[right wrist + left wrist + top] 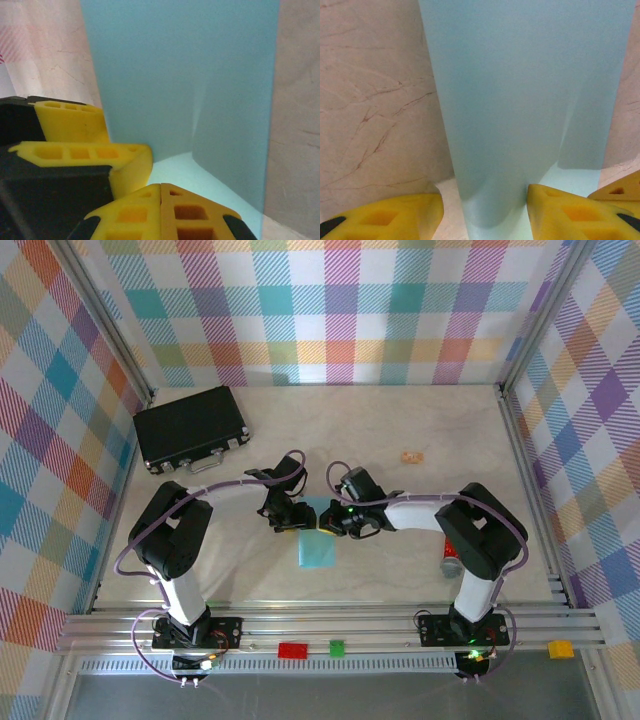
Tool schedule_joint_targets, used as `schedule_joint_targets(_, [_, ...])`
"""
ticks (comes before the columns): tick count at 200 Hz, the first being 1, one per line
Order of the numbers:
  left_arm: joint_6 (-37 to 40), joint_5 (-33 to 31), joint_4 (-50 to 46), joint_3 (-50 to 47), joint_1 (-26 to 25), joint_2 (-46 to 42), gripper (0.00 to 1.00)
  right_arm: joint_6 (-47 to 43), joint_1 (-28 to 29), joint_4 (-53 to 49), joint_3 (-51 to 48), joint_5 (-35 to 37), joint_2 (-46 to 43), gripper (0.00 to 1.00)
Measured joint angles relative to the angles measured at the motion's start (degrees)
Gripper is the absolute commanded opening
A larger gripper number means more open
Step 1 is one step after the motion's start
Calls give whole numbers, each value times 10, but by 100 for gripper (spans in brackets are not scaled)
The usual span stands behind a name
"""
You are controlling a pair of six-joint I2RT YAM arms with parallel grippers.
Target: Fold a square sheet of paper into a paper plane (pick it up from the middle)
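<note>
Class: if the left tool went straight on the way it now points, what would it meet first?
Most likely the square sheet of paper, curling up right between the fingers of the left tool; depth beyond it is unclear.

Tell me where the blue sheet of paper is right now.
The sheet lies centrally in the top view, its far end between the left gripper and right gripper.

Top cam: high, behind the arm bases, looking down on the whole table (420,570), square sheet of paper (319,552) mid-frame. Left wrist cam: v. close at the sheet's far-left end, low, facing along it past left gripper (485,197). Right wrist cam: equally close at the sheet's far-right end, past right gripper (160,189). All 3 share the sheet.
</note>
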Motion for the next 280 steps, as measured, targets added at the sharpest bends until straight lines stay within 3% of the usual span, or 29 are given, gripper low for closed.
schedule_joint_targets(183, [-6, 5, 2, -1, 0, -2, 55, -39, 0, -37, 15, 13, 35, 0])
schedule_joint_targets(280, [-42, 14, 36, -40, 4, -98, 59, -95, 2, -49, -5, 45, 11, 0])
